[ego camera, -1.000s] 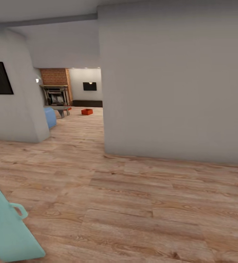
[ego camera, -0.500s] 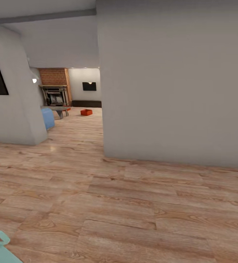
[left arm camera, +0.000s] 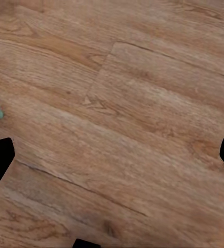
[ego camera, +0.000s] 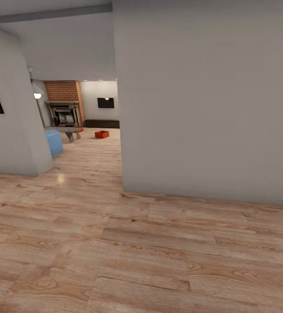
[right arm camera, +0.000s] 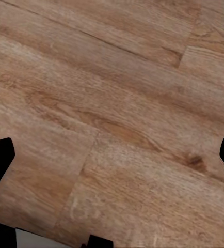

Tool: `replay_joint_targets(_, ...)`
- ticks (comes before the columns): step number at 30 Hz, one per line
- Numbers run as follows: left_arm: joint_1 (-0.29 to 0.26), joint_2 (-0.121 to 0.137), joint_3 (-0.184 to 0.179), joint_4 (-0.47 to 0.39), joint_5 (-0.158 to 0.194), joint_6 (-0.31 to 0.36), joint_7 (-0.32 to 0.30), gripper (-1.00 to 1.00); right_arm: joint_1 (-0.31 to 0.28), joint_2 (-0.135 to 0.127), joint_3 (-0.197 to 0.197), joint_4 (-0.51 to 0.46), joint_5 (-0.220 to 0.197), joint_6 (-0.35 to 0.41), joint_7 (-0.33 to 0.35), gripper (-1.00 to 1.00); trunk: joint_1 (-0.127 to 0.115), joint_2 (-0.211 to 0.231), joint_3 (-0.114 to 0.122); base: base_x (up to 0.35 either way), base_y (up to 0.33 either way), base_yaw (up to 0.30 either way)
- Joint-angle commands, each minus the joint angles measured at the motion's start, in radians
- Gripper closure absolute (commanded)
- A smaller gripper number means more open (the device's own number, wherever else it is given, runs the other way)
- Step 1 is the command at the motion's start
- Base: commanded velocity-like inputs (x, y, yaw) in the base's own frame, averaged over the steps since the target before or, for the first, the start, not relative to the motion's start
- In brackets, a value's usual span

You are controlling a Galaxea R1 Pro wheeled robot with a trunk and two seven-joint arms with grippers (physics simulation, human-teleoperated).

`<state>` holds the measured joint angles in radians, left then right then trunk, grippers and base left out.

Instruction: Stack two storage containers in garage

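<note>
A grey wall [ego camera: 206, 100] fronts a distant brick fireplace [ego camera: 65, 103].

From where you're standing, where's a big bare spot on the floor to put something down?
The widest bare patch is the wood floor straight ahead, in front of the big grey wall. The passage left of that wall is bare too. Farther in it gets crowded: blue sofa, coffee table, orange-red container.

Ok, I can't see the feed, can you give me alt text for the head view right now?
An orange-red storage container sits on the wood plank floor of the far living room, seen down a passage left of a large white wall. A brick fireplace, a grey coffee table and a blue sofa stand near it.
</note>
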<state>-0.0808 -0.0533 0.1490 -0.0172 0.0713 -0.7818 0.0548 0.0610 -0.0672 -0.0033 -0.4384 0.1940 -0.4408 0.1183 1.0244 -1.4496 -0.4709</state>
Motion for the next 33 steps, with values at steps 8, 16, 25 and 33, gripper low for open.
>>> replay_joint_targets(8, 0.000, -0.001, -0.003, 0.000, 0.007, -0.002, 0.002, -1.00, 0.000, 0.000, 0.002, 0.000, 0.002, -0.001, 0.003, -1.00, 0.001, 0.000, -0.001, 0.326, 0.000, 0.000)
replay_joint_targets(16, 0.000, 0.001, -0.003, 0.000, 0.007, -0.003, 0.002, -1.00, 0.000, 0.000, 0.002, 0.001, 0.003, -0.002, 0.003, -1.00, 0.001, 0.000, -0.001, 0.326, 0.000, 0.000)
replay_joint_targets(25, 0.000, 0.001, -0.003, 0.000, 0.007, -0.003, 0.002, -1.00, 0.000, 0.000, 0.001, 0.001, 0.003, -0.002, 0.003, -1.00, 0.001, 0.000, -0.001, 0.326, 0.000, 0.150)
replay_joint_targets(33, 0.000, 0.001, -0.003, 0.000, 0.007, -0.003, 0.002, -1.00, 0.000, 0.011, 0.003, 0.003, 0.002, -0.001, 0.003, -1.00, 0.001, 0.000, -0.001, 0.326, 0.000, 0.290)
